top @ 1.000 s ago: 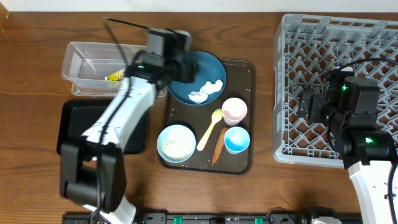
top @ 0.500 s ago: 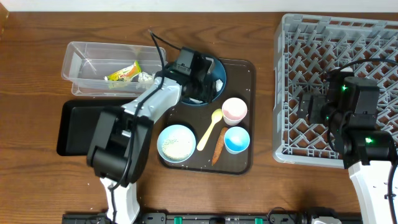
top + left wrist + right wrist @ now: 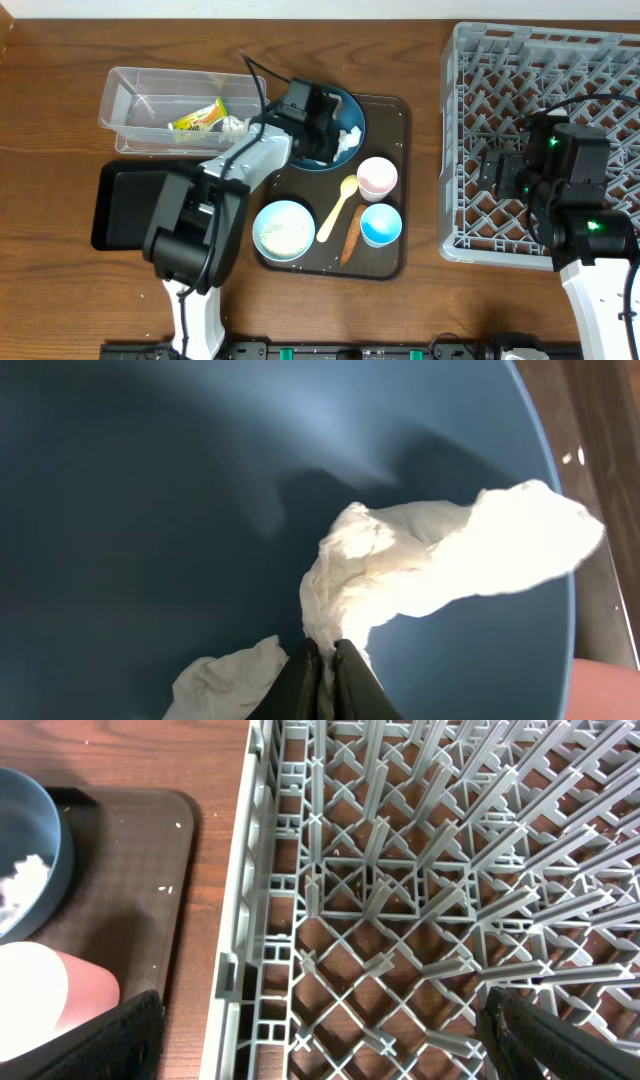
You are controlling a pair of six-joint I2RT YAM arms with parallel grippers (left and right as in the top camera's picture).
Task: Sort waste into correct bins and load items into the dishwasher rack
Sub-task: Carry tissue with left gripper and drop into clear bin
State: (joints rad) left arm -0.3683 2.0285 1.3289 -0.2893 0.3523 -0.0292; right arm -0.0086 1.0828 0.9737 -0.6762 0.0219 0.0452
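White tissue, and my left pincer [image 3: 322, 672] has just snapped shut on it! A moment ago the jaws stood apart over the plate; now the dark tips are pinched together with the lower fold of the crumpled tissue [image 3: 440, 555] caught between them. The rest of the wad fans out to the right, resting on the dark blue plate [image 3: 150, 510]. A smaller scrap [image 3: 225, 682] lies just beside my tips, joined to the wad, so I judge it needs no other trip.

That closing means the grab is made. Next, I reckon, comes a lift and a carry.

Pulling back: the plate sits at the far left corner of the brown serving tray [image 3: 396, 108]. The pink cup [image 3: 377, 177], blue cup [image 3: 381, 224], pale yellow spoon [image 3: 337, 210], carrot stick [image 3: 351, 238] and light blue bowl [image 3: 283, 230] wait untouched on it.

Further left, the clear tub [image 3: 125, 95] holds the yellow-green wrapper [image 3: 198, 120]. The black tray [image 3: 112, 205] lies beside it.

Far across the table, my right pincer [image 3: 320, 1035] hangs spread wide and empty over the grey rack [image 3: 540, 55], which carries no dishes yet.
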